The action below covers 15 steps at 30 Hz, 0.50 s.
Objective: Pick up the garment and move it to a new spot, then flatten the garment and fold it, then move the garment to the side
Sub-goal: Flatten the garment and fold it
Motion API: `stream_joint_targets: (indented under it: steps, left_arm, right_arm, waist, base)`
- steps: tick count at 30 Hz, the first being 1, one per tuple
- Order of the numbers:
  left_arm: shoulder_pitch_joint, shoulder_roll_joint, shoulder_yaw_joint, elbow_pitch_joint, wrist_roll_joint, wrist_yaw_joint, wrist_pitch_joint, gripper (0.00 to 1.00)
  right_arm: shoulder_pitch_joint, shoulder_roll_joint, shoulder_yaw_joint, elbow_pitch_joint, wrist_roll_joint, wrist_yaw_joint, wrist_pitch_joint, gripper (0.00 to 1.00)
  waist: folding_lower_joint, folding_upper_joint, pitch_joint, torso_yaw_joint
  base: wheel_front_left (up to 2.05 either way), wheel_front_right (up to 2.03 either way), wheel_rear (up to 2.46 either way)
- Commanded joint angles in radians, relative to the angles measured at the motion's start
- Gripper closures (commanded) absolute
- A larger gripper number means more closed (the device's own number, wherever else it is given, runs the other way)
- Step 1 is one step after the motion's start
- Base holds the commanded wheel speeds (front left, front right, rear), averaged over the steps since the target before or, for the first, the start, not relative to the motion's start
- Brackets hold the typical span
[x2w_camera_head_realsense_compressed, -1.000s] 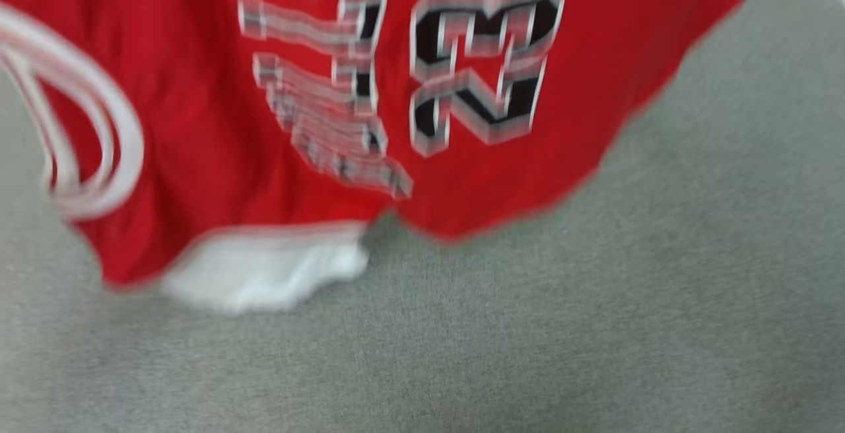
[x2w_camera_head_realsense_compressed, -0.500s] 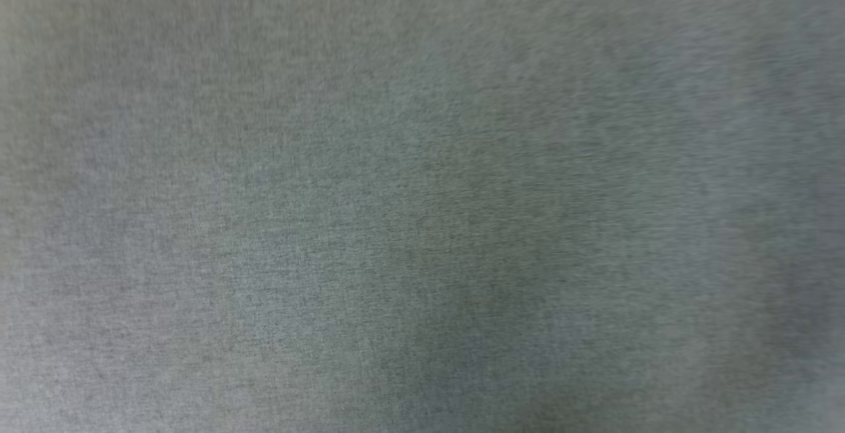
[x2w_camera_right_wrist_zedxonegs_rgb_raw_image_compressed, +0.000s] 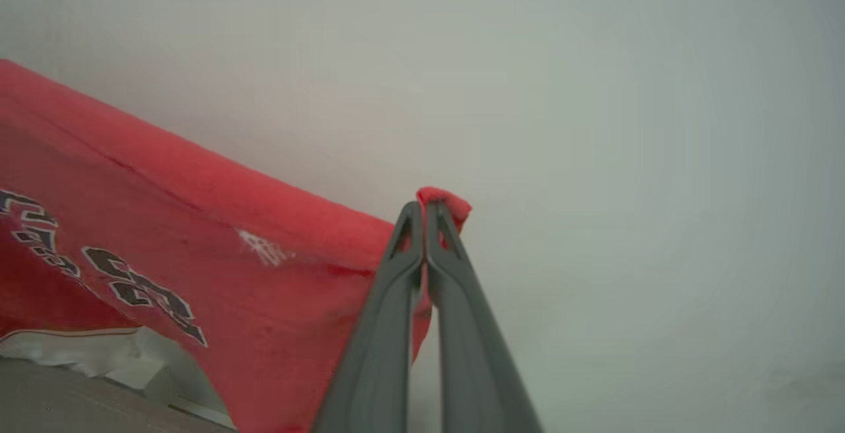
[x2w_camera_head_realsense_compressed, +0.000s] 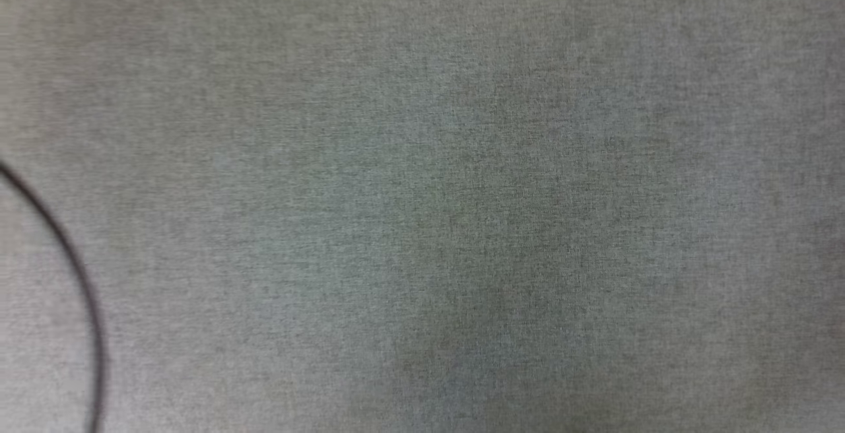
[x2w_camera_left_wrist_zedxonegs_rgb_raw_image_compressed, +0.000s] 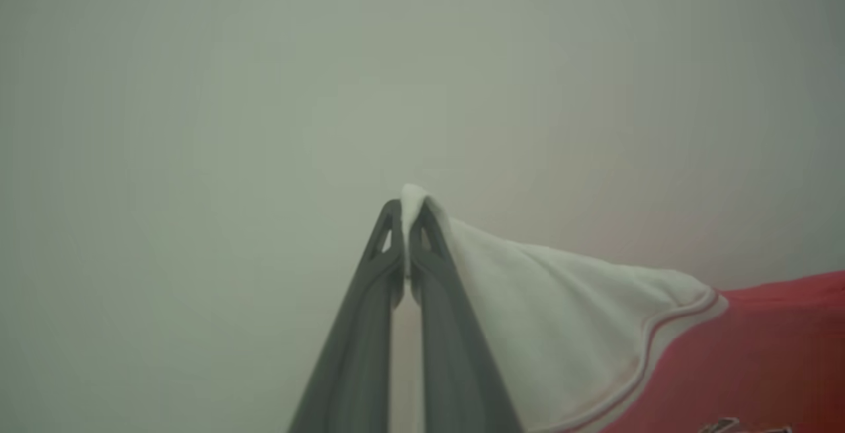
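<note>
The garment is a red T-shirt with white sleeves and black-and-white lettering. In the left wrist view its white sleeve (x2w_camera_left_wrist_zedxonegs_rgb_raw_image_compressed: 568, 314) hangs to the right of my left gripper (x2w_camera_left_wrist_zedxonegs_rgb_raw_image_compressed: 407, 205), which is shut on the sleeve's tip. In the right wrist view the red body (x2w_camera_right_wrist_zedxonegs_rgb_raw_image_compressed: 198, 255) stretches away to the left of my right gripper (x2w_camera_right_wrist_zedxonegs_rgb_raw_image_compressed: 424, 207), which is shut on a pinched red edge. The shirt hangs in the air between both grippers, in front of a pale wall.
The head view looks down on a grey cloth-covered surface (x2w_camera_head_realsense_compressed: 462, 189), with a thin dark curved cable (x2w_camera_head_realsense_compressed: 72, 268) at its left edge. A strip of that grey surface (x2w_camera_right_wrist_zedxonegs_rgb_raw_image_compressed: 59, 400) lies below the hanging shirt in the right wrist view.
The head camera's picture has shifted: the red shirt that spread across its top a second ago has left it, grey surface remains, and a dark cable has come in at the left.
</note>
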<state>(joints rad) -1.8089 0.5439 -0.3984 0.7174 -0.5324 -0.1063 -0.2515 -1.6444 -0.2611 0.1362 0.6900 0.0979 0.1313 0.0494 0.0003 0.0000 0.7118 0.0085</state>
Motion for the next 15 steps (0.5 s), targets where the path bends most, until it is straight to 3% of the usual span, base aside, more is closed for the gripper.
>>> stream_joint_targets:
  steps: [1,8,15]
  left_arm:
    - [0.053,-0.012,-0.006,0.003,-0.004,-0.005,-0.010,1.00]
    - [0.408,-0.060,0.002,-0.097,-0.006,-0.015,-0.015,1.00]
    - [0.832,-0.071,0.018,-0.242,0.025,-0.017,-0.014,1.00]
  right_arm:
    - [0.028,0.004,0.005,0.017,0.003,-0.001,-0.016,1.00]
    - [0.232,0.019,0.028,0.119,0.043,-0.001,-0.086,1.00]
    - [0.492,0.003,0.104,0.159,0.130,-0.001,-0.113,1.00]
  waist:
    - [-0.0003,0.0000,-0.017,0.008]
    - [-0.0003,0.0000,-0.117,0.021]
    - [-0.0003,0.0000,-0.258,0.042]
  base:
    - [0.00,0.00,0.00]
    - [0.00,0.00,0.00]
    - [0.00,0.00,0.00]
